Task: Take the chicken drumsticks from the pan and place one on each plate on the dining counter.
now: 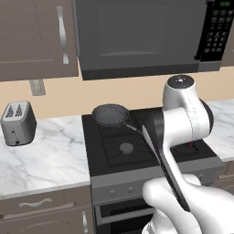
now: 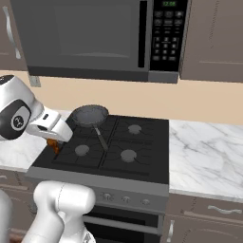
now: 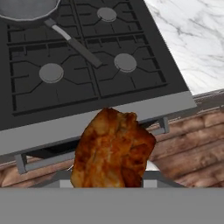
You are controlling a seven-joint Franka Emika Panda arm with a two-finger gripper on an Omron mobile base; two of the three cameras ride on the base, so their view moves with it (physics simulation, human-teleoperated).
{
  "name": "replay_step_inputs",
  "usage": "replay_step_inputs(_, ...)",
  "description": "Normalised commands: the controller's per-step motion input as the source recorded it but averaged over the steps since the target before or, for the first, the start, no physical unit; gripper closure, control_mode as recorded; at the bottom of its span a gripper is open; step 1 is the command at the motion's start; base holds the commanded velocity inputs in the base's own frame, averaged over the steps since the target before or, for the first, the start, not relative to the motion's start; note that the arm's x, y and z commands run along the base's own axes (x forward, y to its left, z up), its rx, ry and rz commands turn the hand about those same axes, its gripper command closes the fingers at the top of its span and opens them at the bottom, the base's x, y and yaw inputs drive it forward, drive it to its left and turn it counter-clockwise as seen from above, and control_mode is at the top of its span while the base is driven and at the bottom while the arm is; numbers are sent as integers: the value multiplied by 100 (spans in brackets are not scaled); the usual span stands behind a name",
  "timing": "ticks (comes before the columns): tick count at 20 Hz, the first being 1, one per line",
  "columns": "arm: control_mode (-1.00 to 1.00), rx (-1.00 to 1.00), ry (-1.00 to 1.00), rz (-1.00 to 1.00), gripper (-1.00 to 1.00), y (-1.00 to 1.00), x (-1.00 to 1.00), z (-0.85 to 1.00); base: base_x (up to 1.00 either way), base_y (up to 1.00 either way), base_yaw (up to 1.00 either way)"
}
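A chicken drumstick [image 3: 113,151], orange-brown and glossy, hangs close in front of the hand camera, over the stove's front edge. My gripper [image 2: 56,140] is shut on it at the stove's front left; its fingertips are hidden behind the meat. A bit of the drumstick [image 2: 52,145] shows under the hand. The pan [image 1: 110,114] sits on the back left burner, its handle pointing toward the stove's middle; the same pan [image 2: 89,115] looks empty inside. The pan [image 3: 26,8] lies well beyond the gripper. The plates and the dining counter are out of view.
The black stove [image 2: 137,147] has marble worktops [image 1: 45,151] on both sides. A toaster [image 1: 18,122] stands on the left worktop. A microwave [image 1: 137,32] hangs low over the burners. Wooden floor [image 3: 192,148] shows below the stove front.
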Motion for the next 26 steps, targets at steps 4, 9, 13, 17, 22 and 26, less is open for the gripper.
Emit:
replay_step_inputs(4,100,0,0,0,100,0,-10,-4,-17,-1,1)
replay_step_inputs(9,100,0,0,0,100,0,0,0,-98,-8,4)
replay_step_inputs(13,100,0,0,0,100,0,0,0,-86,-11,66)
replay_step_inputs(17,100,0,0,0,100,0,0,0,-34,-14,100)
replay_step_inputs(22,100,0,0,0,100,0,0,0,-14,-3,100)
replay_step_inputs(26,100,0,0,0,100,0,0,0,-7,0,100)
